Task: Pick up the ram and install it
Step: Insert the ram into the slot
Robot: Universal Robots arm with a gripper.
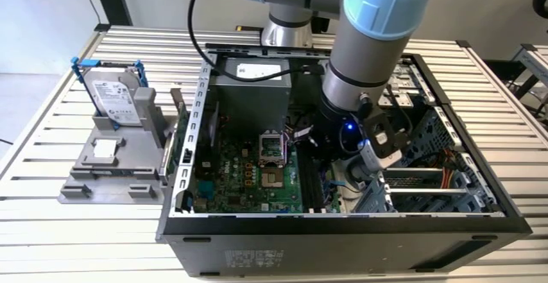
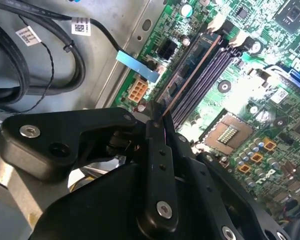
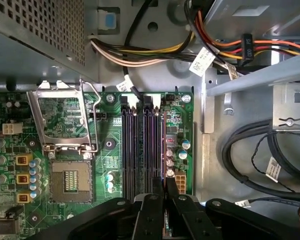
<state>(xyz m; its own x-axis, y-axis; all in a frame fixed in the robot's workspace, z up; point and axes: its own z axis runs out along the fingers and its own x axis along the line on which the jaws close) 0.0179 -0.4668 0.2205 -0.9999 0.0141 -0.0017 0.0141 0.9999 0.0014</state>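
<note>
From here I have the hard drive [image 1: 114, 95] in its blue frame standing on the grey fixture [image 1: 111, 161] on the tabletop [image 1: 51, 231] on the exterior view's left, well apart from the open computer case [image 1: 342, 222]. Inside the case, the tool [image 2: 159, 117] is down over the green motherboard [image 3: 110, 150], its fingers [image 2: 157, 150] pressed together on the ram [image 2: 190, 65], which sits edge-on along the memory slots [image 3: 140, 145] beside the empty processor socket [image 3: 70, 182].

My worry is alignment. If the stick is not square in its slot, pushing could flex the board or jam the edge contacts. I cannot tell whether the slot's end clips [image 2: 217, 22] are open; if they are shut, the ram would ride on them. The black cables [image 3: 260, 150] lie near the tool and could snag it.
</note>
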